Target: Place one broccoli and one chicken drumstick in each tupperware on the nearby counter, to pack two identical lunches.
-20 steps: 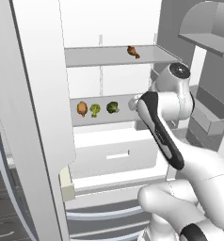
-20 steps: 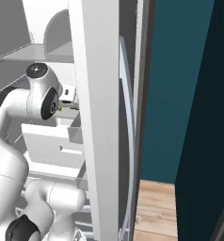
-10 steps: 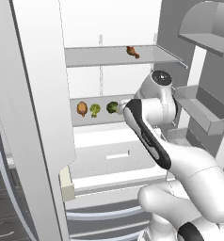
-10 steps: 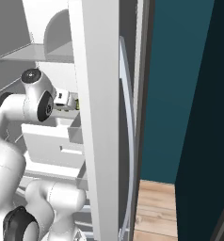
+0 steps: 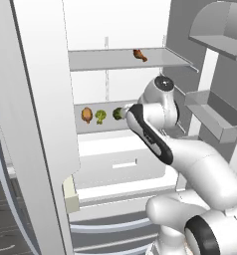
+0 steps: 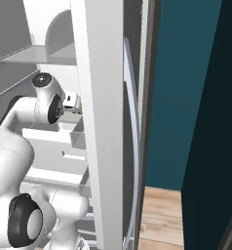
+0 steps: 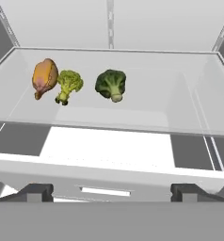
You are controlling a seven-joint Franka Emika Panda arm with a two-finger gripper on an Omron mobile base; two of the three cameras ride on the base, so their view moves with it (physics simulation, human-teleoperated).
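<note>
Claw wide open, holding nothing, hanging in front of the open fridge's glass shelf. On that shelf: drumstick close to pale broccoli, darker broccoli just beside. Second drumstick lying on the upper shelf.

Glass refrigerator shelf spanning the upper half of the frame, seen from in front and slightly above. At upper left, chicken drumstick, orange-brown, narrow end pointing down-left. Just off its right side, pale yellow-green broccoli, stem directed toward the shelf's front edge. Just right of that, apart from it, dark green broccoli, cut stem facing forward. Right half of the shelf bare. Below the shelf, white drawer front with a slot handle. Two dark fingertips at lower left and lower right, set wide apart, holding nothing.
</note>
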